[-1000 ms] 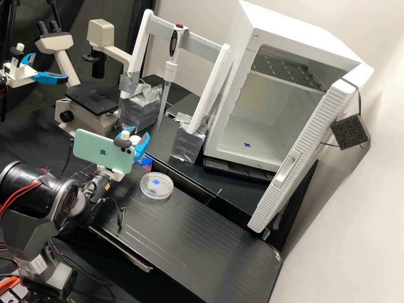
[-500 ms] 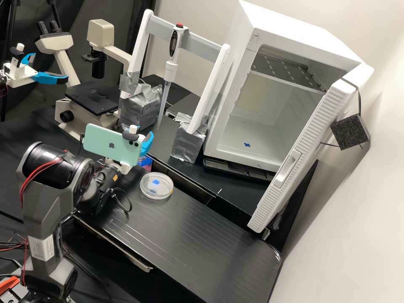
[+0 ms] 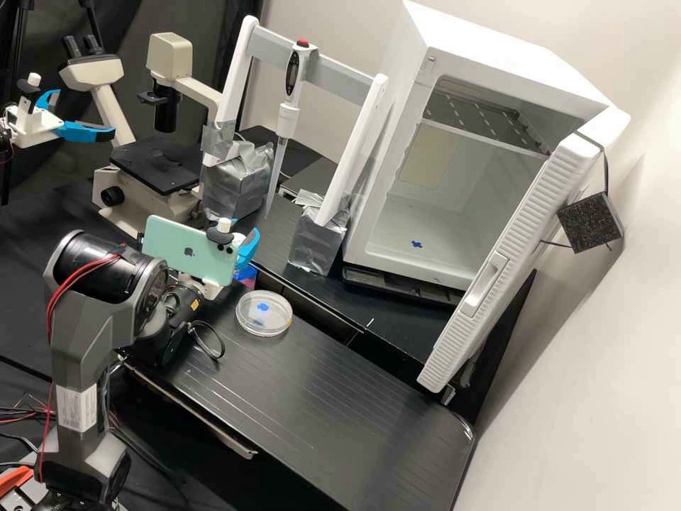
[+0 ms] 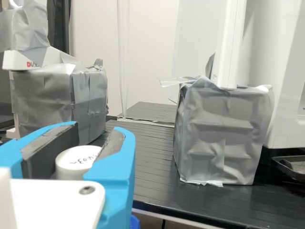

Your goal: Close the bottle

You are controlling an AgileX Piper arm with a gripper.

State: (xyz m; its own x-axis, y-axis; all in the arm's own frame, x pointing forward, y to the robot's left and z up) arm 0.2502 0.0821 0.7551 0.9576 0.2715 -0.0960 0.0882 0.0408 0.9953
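At the back edge of the near bench section, the gripper (image 3: 247, 247) stands behind the mint-green phone on its wrist. In the wrist view the gripper (image 4: 100, 130) has its two blue fingers around a white round cap (image 4: 74, 164) with handwriting on top, and the dark pads are shut on its sides. A bottle body under the cap is hidden, so I cannot tell how the cap sits. A blue and pink thing (image 3: 246, 275) shows just below the fingers in the high view.
A clear round dish (image 3: 264, 314) lies right of the gripper. Behind stand two foil-wrapped blocks (image 3: 317, 245) (image 4: 221, 136) carrying a white frame with a pipette (image 3: 287, 117). A microscope (image 3: 152, 167) is at the back left, an open white incubator (image 3: 425, 220) at the right.
The arm and gripper have shifted right, mostly in the first half second, with only a slight move since. The phone now hides the cap that showed between the fingers at first.
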